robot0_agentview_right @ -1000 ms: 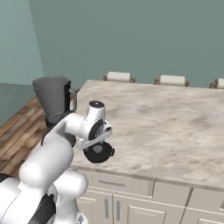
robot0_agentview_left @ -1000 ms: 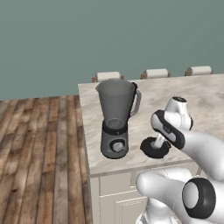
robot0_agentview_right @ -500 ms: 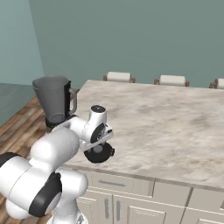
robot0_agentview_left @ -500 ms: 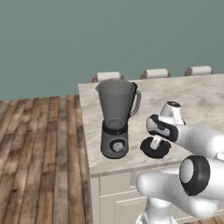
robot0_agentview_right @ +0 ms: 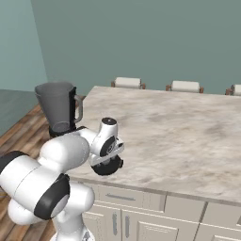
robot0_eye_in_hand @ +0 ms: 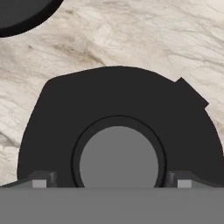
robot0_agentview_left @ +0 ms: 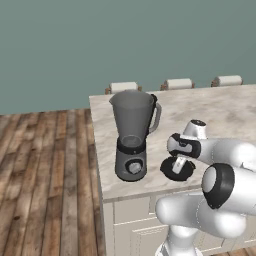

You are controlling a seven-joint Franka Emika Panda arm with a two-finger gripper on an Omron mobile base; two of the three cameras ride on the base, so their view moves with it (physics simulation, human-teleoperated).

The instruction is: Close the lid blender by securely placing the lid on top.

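Note:
The black round lid (robot0_eye_in_hand: 118, 105) lies flat on the marble counter, its grey centre knob (robot0_eye_in_hand: 118, 162) facing up and its small tab (robot0_eye_in_hand: 191, 94) on the rim. My gripper (robot0_eye_in_hand: 111, 181) is open just above it, one fingertip on each side of the knob. From the base cameras the lid (robot0_agentview_left: 178, 170) (robot0_agentview_right: 108, 166) sits right under the gripper (robot0_agentview_left: 179, 161) (robot0_agentview_right: 106, 159). The grey blender (robot0_agentview_left: 132, 135) (robot0_agentview_right: 59, 107) stands upright beside it near the counter's corner, its translucent jar open at the top. Its dark base (robot0_eye_in_hand: 22, 13) shows at the hand view's upper left.
The counter's front edge (robot0_agentview_left: 150, 190) runs close below the lid, with white cabinets under it. Three chair backs (robot0_agentview_left: 179, 83) line the far side of the counter. Wooden floor (robot0_agentview_left: 45, 175) lies to the left of the island. Bare marble (robot0_agentview_right: 188, 141) stretches to the right.
The hand has come down onto the lid, and the arm's elbow has swung higher. The lid and blender have not moved.

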